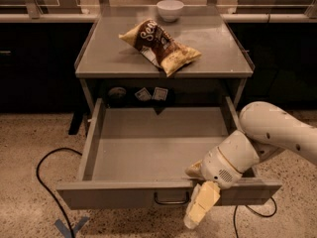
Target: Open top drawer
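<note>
The top drawer (124, 198) of the grey metal cabinet stands pulled far out toward me. Its broad shallow tray (148, 148) shows a few small dark items at the back. Its small dark wire handle (171, 199) is at the centre of the front panel. My gripper (199, 202), cream-coloured on a white arm (277, 133), sits at the drawer's front edge, just right of the handle, reaching down over the front panel.
On the cabinet top (99, 58) lie a brown chip bag (158, 46) and a white bowl (170, 9) at the back. A black cable (42, 182) loops on the speckled floor at left. Blue tape (69, 228) marks the floor. Dark counters stand on both sides.
</note>
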You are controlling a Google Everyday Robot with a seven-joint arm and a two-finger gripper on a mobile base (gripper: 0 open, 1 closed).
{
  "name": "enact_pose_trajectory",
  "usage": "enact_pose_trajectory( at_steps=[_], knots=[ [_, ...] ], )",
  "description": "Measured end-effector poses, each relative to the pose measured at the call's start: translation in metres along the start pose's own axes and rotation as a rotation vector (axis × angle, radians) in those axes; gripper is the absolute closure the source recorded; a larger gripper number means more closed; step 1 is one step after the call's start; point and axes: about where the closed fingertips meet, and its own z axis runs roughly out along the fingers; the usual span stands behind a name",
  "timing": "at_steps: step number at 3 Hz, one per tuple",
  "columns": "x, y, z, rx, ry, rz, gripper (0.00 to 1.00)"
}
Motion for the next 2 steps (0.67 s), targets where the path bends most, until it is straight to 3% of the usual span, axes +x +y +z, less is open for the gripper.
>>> enact_pose_trajectory(
  at_steps=[1, 2],
  knots=[
    [0.0105, 0.0294, -0.0029, -0.021, -0.020, 0.061, 0.00],
    [0.0110, 0.0296, -0.0005, -0.031, -0.020, 0.060, 0.00]
  ],
)
